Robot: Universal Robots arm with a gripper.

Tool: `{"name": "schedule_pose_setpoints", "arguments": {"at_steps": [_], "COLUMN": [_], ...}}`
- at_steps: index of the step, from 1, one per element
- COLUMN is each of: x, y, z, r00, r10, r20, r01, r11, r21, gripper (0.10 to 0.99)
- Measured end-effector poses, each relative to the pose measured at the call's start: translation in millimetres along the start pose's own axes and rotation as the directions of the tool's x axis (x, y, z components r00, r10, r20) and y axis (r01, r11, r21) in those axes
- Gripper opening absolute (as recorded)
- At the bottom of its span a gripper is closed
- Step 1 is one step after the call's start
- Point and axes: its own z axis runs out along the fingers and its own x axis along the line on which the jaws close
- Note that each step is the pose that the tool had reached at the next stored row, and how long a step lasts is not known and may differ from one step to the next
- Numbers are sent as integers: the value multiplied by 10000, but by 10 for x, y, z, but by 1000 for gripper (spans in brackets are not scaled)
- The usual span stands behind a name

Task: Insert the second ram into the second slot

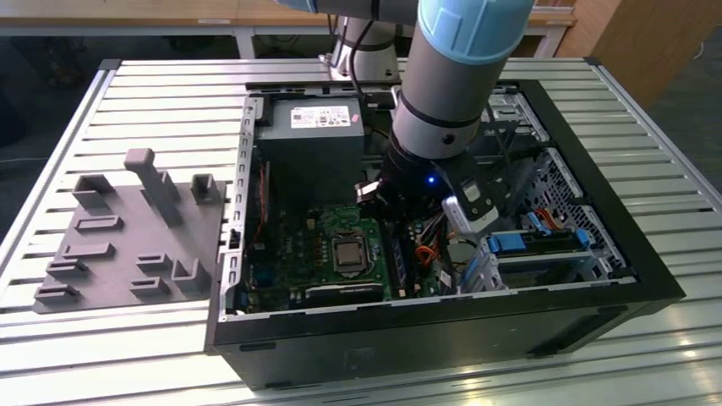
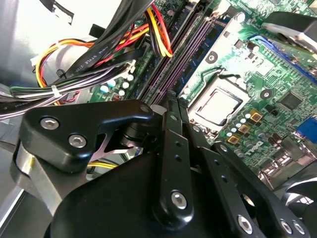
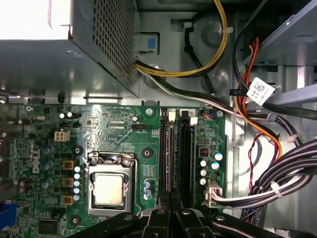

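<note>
Looking at the gripper (image 3: 171, 198) squeezed together at the lower-centre end of the two RAM slots (image 3: 166, 158), lined up with their up-down run in the first wrist view, but can't pin down the second ram, maybe pinched edge-on, maybe seated already.

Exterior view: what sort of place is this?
Probably a robotics lab or workshop bench: an open computer case on a slatted metal table, a robot arm reaching into it, a grey fixture plate beside it.
</note>
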Motion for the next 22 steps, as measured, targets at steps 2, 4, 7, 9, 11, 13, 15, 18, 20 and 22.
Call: {"name": "schedule_pose_setpoints", "arguments": {"at_steps": [2,4,7,9,11,13,15,18,20,22], "x": [0,-1,-2,-2,-2,-2,-2,-2,-3,-3], "y": [-1,-1,3,5,8,10,12,15,16,17], "z": [5,10,24,29,33,36,38,42,48,55], "r00": [10000,10000,10000,10000,10000,10000,10000,10000,10000,10000], "r10": [0,0,-21,-21,-22,-22,-23,-23,-25,-25], "r20": [-1,0,-1,-1,0,0,0,-1,0,1], "r01": [0,0,21,21,22,22,23,23,25,25], "r11": [10000,10000,10000,10000,10000,10000,10000,10000,10000,10000], "r21": [2,1,0,-4,-12,-18,-26,-41,-62,-71], "gripper": [118,118,118,118,118,118,118,118,118,118]}}
